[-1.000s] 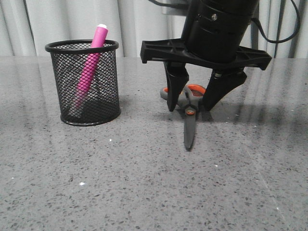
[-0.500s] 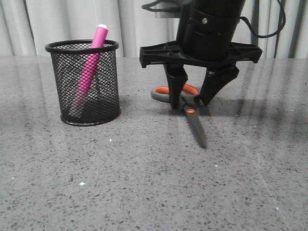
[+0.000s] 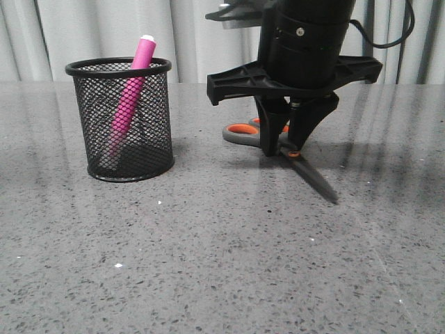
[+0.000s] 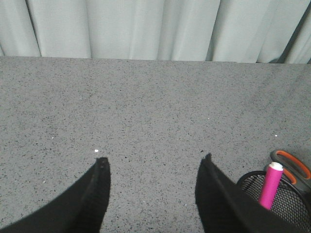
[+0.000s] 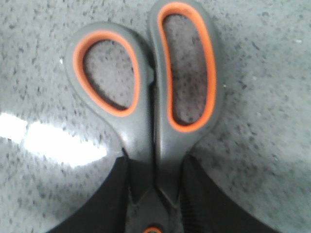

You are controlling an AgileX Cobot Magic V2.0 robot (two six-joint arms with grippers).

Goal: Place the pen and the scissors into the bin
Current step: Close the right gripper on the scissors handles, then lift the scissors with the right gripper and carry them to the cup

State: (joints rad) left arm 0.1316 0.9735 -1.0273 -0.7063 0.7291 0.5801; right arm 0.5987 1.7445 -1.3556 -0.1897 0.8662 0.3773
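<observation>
My right gripper [image 3: 281,147] is shut on the scissors [image 3: 314,179] near their orange pivot. The dark blades slant down toward the front right, the tip close to the table. In the right wrist view the grey, orange-lined handles [image 5: 146,121] stick out beyond the gripper [image 5: 155,160]. The black mesh bin [image 3: 118,67] stands to the left, with the pink pen [image 3: 132,97] leaning inside it, white tip up. My left gripper [image 4: 154,165] is open and empty over bare table. The bin [image 4: 248,175], the pen [image 4: 269,187] and a scissors handle [image 4: 291,162] show beside it.
The grey speckled table [image 3: 208,264] runs back to pale curtains [image 3: 195,35]. The right arm's black body [image 3: 306,42] hangs over the scissors, to the right of the bin.
The right gripper's fingers have closed together on the scissors. The blades have swung from pointing straight forward to pointing front right. The bin and pen have not moved.
</observation>
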